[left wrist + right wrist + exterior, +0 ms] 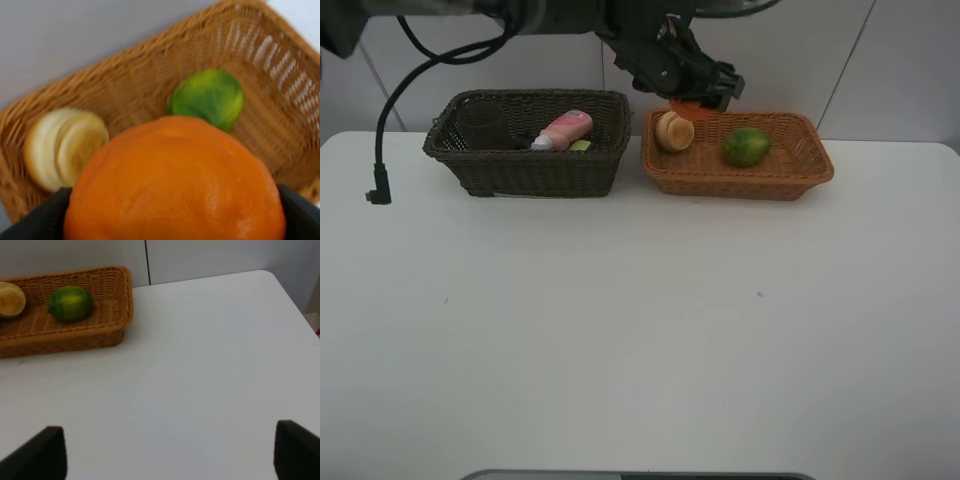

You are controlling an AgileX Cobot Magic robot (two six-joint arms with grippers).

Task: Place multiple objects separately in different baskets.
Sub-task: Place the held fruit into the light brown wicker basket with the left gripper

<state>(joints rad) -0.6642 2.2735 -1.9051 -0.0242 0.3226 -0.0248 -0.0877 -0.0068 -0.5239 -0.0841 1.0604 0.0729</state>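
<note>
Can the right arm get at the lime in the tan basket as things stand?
Probably yes. Its end effector is open over bare table, with nothing between it and the lime. The left end effector, holding the orange, hangs over the tan basket, so they may crowd.

A round glossy orange [175, 185] hangs over the shallow tan wicker basket [790, 180], where a green lime-like fruit [747, 146] and pale bread roll [674, 131] lie. A pink squeeze tube [563, 130] rests in the dark brown wicker basket [535, 172].
</note>
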